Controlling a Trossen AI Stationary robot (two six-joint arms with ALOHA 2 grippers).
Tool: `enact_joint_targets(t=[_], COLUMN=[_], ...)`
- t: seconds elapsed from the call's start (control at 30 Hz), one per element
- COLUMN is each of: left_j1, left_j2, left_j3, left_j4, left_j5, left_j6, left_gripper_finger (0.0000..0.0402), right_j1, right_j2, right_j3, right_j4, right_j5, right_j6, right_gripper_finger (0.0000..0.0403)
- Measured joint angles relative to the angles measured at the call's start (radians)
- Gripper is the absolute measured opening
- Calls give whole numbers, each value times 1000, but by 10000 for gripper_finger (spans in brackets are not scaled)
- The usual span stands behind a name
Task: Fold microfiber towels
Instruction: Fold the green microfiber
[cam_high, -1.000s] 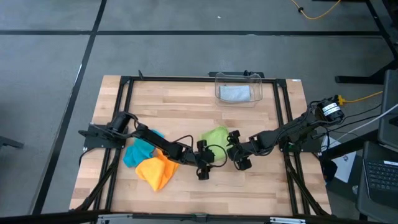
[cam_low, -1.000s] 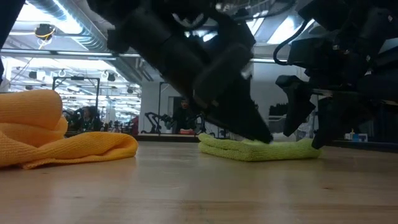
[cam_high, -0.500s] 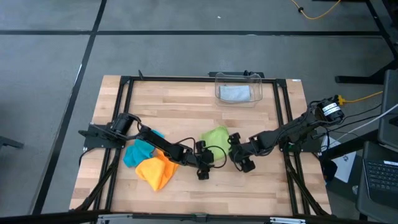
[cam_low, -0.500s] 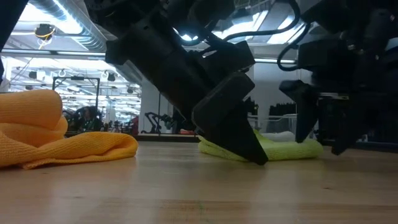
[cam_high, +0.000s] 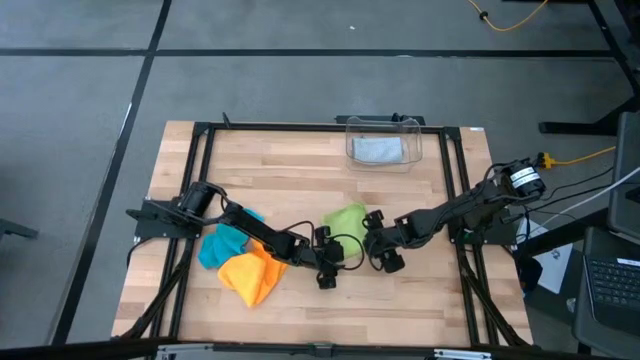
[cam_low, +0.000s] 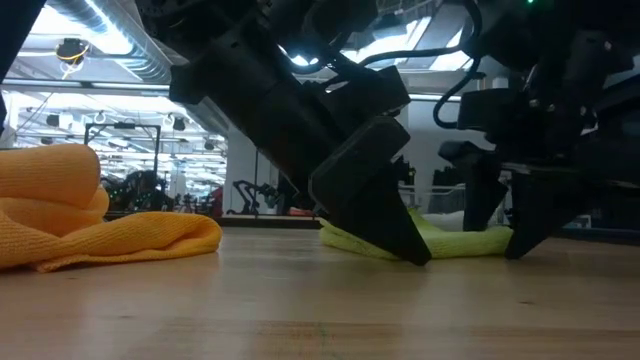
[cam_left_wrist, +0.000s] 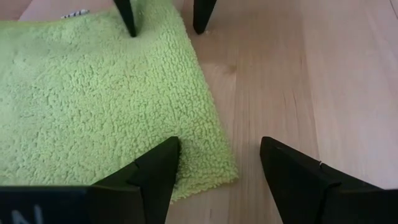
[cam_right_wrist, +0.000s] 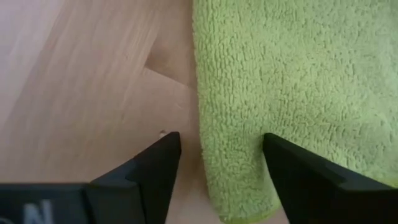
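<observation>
Lime green square microfiber towel flat on wooden surface. Left tool open, straddling its near corner. Right tool open astride its right edge.

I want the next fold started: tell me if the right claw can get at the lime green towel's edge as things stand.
Probably yes. The right claw is open and straddles the lime green towel edge, with bare table beside it. The left claw is open at another edge, seemingly not blocking.

Two dark, jointed arms, left arm and right arm, trail black cables; their tapered black fingers are wedge-shaped, matte.
</observation>
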Motion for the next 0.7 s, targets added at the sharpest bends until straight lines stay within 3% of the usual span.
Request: enact_joint_targets(t=[0.3, 0.7], left_j1=[2, 4], left_j2=[0, 1], left_j3=[1, 0], left_j4=[-15, -28], left_j5=[-1, -27], left_j6=[-25, -26], left_gripper_finger=[203, 108], right_j1=[0, -1], right_j2=[2, 4], right_j3=[-1, -4], right_j4=[-11, -1], right_j5=[-23, -29], right_j6=[31, 100], right_gripper_finger=[136, 107])
